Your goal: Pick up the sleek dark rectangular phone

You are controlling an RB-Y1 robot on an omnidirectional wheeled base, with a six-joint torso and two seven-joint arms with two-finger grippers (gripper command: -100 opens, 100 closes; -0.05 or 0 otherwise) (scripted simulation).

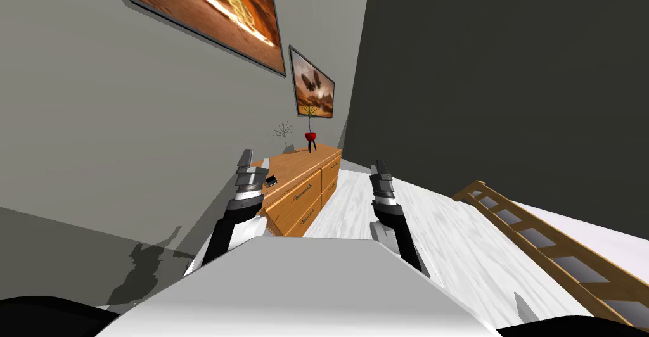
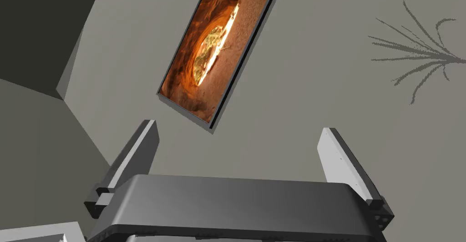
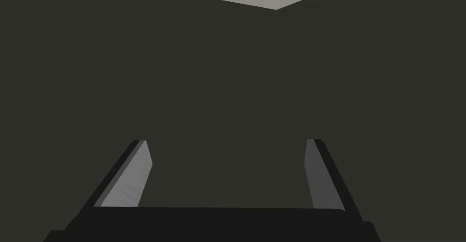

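Two grippers up in front of the chest, neither holding anything. Left gripper [image 1: 244,157] with fingers [image 2: 334,155] spread wide, aimed up at the grey wall [image 2: 318,93] and a framed orange picture [image 2: 214,57] rather than down at the task's thing. Right gripper [image 1: 379,165] likewise spread, facing a dark wall [image 3: 227,71], poised over the pale floor [image 1: 405,225] and well apart from the furniture. Dark phone [image 1: 271,180] flat on top of the wooden dresser [image 1: 304,190], at the end nearest the robot, far from the red-potted plant [image 1: 310,138] at the other end. In the head view, just beside the left gripper's body, on its inner side and apparently lower than the fingertips; not between the fingers, nor in their line. Long axis seemingly slanted across the dresser top, though too small to read with confidence. Left arm clearly the nearer. Probably a matter of tipping that wrist downward, swinging slightly inward over the phone, and turning to pinch across the narrow width. Risk: thin, flat body, little edge to catch against the wood.
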